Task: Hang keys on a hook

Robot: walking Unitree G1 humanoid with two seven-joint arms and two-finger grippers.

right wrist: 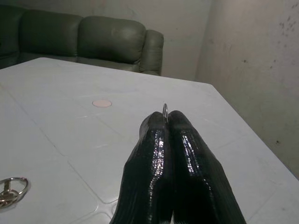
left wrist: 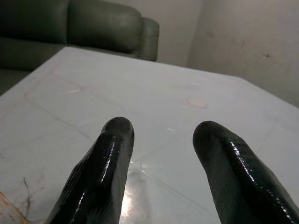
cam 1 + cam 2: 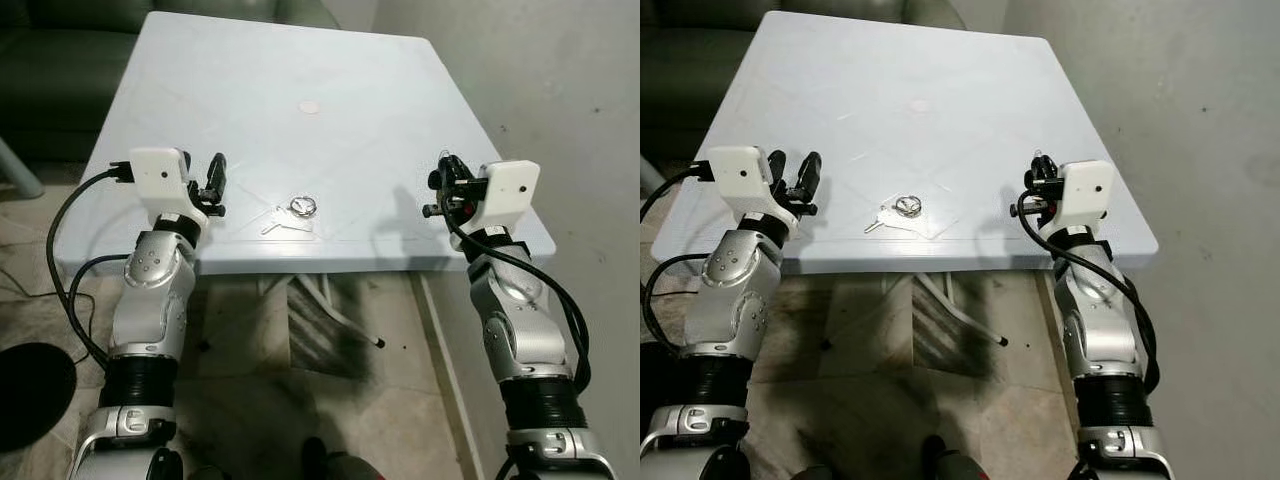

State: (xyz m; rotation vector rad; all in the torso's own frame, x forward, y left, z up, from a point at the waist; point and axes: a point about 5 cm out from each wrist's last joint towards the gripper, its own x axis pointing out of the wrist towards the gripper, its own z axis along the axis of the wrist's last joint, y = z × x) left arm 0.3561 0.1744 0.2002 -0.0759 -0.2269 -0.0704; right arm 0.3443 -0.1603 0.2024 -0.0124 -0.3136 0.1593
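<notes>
The keys [image 3: 298,210] lay flat near the front edge of the white table [image 3: 300,60], between the two grippers and well apart from both. The left gripper [image 3: 213,180] hovered over the front-left part, fingers [image 2: 105,172] spread wide with nothing between them. The right gripper [image 3: 447,178] sat over the front-right edge, fingers pressed together on a thin metal hook [image 1: 165,110] poking out at the tips, a detail the right wrist view revealed, with the key ring [image 1: 11,189] off to one side.
</notes>
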